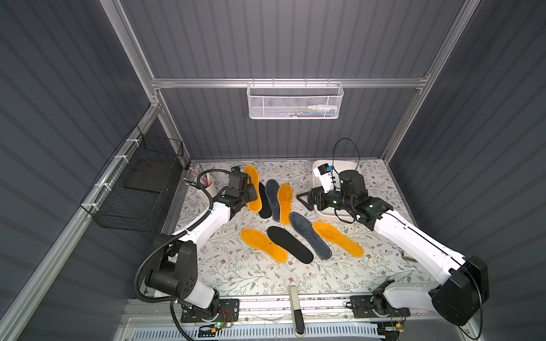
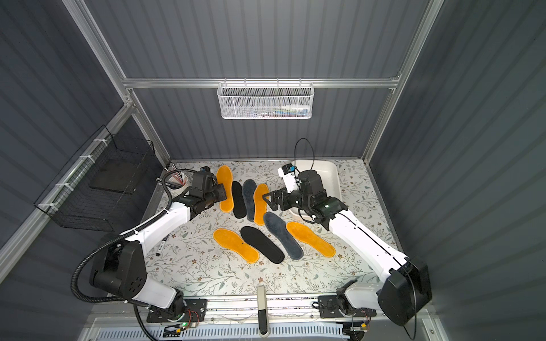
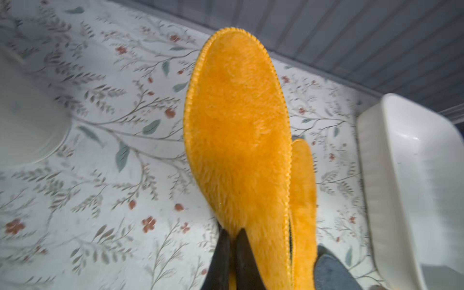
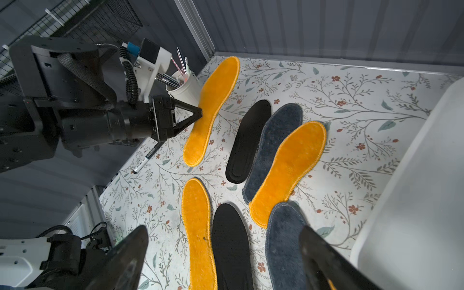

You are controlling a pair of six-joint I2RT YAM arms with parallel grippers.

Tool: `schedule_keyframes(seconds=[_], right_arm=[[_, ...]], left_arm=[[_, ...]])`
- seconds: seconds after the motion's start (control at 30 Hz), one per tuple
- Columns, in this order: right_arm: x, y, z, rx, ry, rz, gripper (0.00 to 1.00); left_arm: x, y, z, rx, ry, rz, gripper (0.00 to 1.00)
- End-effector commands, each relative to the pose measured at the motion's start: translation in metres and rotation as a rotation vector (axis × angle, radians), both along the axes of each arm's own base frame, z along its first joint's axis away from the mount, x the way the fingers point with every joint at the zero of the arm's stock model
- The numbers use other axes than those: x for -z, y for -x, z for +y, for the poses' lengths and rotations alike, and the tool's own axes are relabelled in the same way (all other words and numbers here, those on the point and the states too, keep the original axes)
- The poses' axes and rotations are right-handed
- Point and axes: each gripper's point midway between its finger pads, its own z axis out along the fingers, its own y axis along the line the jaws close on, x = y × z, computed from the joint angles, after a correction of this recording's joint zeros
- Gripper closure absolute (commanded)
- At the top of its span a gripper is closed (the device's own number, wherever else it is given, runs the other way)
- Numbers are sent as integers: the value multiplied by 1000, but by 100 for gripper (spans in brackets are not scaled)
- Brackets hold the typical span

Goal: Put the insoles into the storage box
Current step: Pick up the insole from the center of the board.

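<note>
Several insoles lie on the floral table in two rows. My left gripper [image 1: 251, 193] [image 3: 232, 232] is shut on the side edge of the far-left orange insole [image 1: 251, 177] [image 3: 238, 125] [image 4: 213, 105]. Beside it lie a black insole [image 1: 264, 203], a grey insole [image 1: 273, 200] and an orange insole [image 1: 285, 203]. The front row holds an orange insole [image 1: 263, 245], a black one [image 1: 289, 243], a grey one [image 1: 310, 236] and another orange one [image 1: 336, 239]. My right gripper [image 1: 302, 200] [image 4: 223, 233] hangs open above the table, empty, next to the white storage box [image 1: 322, 214] [image 4: 414, 200].
A white cup of pens [image 1: 206, 183] stands at the back left behind my left wrist. A marker [image 4: 147, 158] lies near the left table edge. A black wire basket [image 1: 139, 183] hangs on the left wall and a white mesh basket [image 1: 295, 100] on the back rail.
</note>
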Motion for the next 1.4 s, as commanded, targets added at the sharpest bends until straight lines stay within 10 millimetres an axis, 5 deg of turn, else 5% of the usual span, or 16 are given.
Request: schedule_keyframes(seconds=[0.0,0.23,0.43,0.9,1.37], right_arm=[[-39,10,7,-42,-105,-42,7],[-54,6,11,-25,-189,-37,8],[-35,-26,1,142,-149,17,11],[-17,-58,-2,250,-115,68,23],[-18,-86,24,198,-193,126,45]], left_arm=[[-42,-11,-42,166,92,-155,100],[-66,-1,-106,374,176,-284,100],[-85,15,-140,461,190,-371,100],[-96,30,-145,424,161,-440,100],[-101,36,-141,399,145,-460,100]])
